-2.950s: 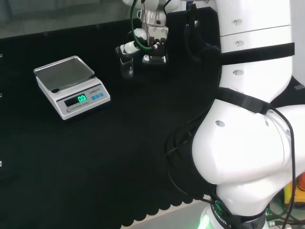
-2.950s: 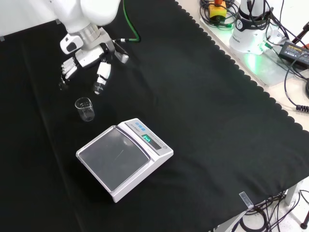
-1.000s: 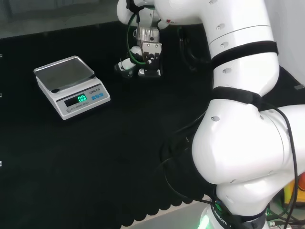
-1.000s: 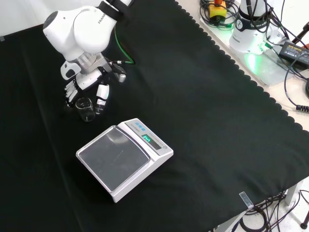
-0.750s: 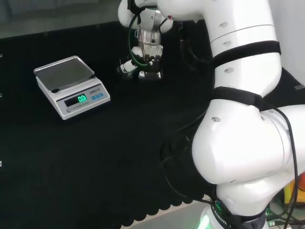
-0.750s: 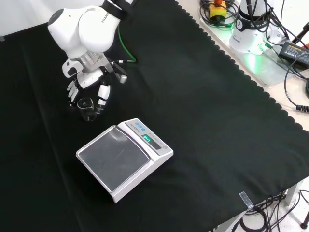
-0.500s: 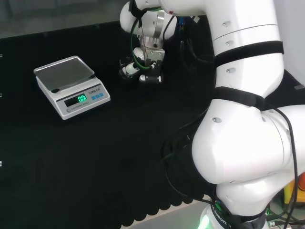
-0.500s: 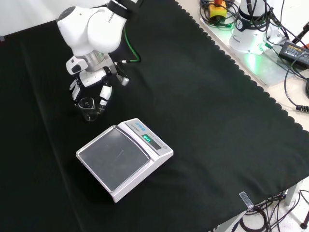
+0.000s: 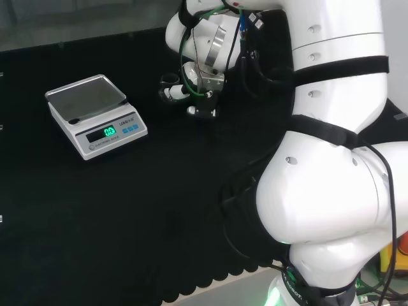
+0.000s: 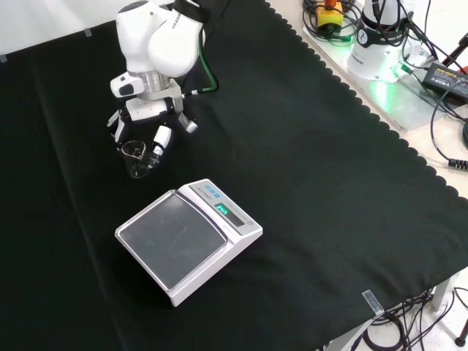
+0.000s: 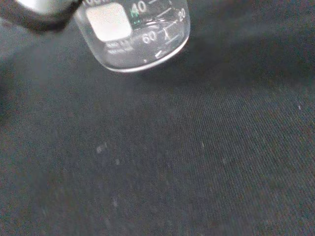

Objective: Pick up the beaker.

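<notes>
A small clear glass beaker point(image 10: 136, 159) with printed marks is held in the hand, up and to the left of the scale in the front view. The hand point(image 10: 149, 110) reaches down over it. Its fingers point(image 10: 117, 126) curl round the beaker's left side and the thumb point(image 10: 159, 140) lies against its right side. In the head view the hand point(image 9: 203, 81) hangs beside the beaker's rim point(image 9: 169, 78), and a white finger point(image 9: 173, 94) crosses the glass. The wrist view has the beaker's base point(image 11: 135, 37) close up. I cannot tell whether it touches the cloth.
A white digital scale point(image 10: 189, 238) with a grey pan sits nearest the beaker; the head view puts this scale point(image 9: 95, 115) to its left. The arm's big white links point(image 9: 331, 166) stand at the right of the head view. Cables and the arm's base point(image 10: 380, 44) lie past the cloth's scalloped edge.
The hand came down from above and beyond the beaker, turned at the wrist, and closed its fingers and thumb round the glass. The beaker has shifted slightly in the front view.
</notes>
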Available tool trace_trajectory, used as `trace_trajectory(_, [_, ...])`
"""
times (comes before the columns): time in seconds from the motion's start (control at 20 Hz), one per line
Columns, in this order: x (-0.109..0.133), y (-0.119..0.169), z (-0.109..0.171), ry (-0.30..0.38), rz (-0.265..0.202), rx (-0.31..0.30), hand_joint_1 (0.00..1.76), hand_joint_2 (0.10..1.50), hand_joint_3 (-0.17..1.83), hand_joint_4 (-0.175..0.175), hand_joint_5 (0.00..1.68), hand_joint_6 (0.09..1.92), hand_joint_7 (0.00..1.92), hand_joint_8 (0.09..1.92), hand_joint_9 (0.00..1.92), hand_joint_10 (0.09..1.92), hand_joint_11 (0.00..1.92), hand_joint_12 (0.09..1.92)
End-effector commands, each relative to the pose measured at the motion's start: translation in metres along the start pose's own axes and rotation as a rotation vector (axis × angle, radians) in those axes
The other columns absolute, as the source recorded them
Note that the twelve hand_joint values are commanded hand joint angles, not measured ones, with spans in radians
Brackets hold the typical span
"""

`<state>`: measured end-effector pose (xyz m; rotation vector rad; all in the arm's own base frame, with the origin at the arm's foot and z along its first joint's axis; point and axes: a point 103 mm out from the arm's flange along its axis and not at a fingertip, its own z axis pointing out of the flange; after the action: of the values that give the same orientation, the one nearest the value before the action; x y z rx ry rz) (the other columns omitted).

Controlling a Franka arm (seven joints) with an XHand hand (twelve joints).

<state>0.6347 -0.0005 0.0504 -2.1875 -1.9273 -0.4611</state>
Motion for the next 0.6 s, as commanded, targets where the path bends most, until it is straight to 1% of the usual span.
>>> trace_trajectory(0.05, [-0.005, -0.007, -0.030, 0.107, 0.009, -0.103, 1.14, 0.63, 0.67, 0.137, 1.32, 0.60, 1.45, 0.67, 1.31, 0.61, 0.66, 1.32])
trace_trajectory(0.2, [-0.004, -0.008, -0.066, 0.096, -0.038, -0.053, 1.17, 0.56, 0.83, 0.040, 1.32, 0.68, 1.53, 0.64, 1.42, 0.57, 0.72, 1.29])
trace_trajectory(0.25, [-0.004, -0.009, -0.081, 0.089, -0.053, -0.035, 1.17, 0.54, 0.86, 0.014, 1.31, 0.71, 1.54, 0.64, 1.44, 0.57, 0.73, 1.29])
trace_trajectory(0.3, [-0.004, -0.010, -0.095, 0.084, -0.060, -0.025, 1.18, 0.53, 0.88, -0.001, 1.31, 0.72, 1.55, 0.64, 1.46, 0.56, 0.74, 1.29])
trace_trajectory(0.35, [-0.004, -0.012, -0.111, 0.077, -0.066, -0.018, 1.18, 0.53, 0.89, -0.010, 1.31, 0.73, 1.55, 0.64, 1.47, 0.56, 0.75, 1.28])
trace_trajectory(0.45, [-0.004, -0.018, -0.139, 0.077, -0.062, -0.021, 1.18, 0.52, 0.90, -0.017, 1.30, 0.75, 1.56, 0.64, 1.48, 0.56, 0.76, 1.28])
trace_trajectory(0.5, [-0.004, -0.021, -0.152, 0.092, -0.053, -0.025, 1.18, 0.52, 0.91, -0.018, 1.30, 0.75, 1.56, 0.64, 1.48, 0.56, 0.76, 1.28])
trace_trajectory(0.6, [-0.004, -0.029, -0.175, 0.157, -0.017, -0.027, 1.18, 0.51, 0.92, -0.019, 1.30, 0.76, 1.56, 0.65, 1.49, 0.56, 0.76, 1.28])
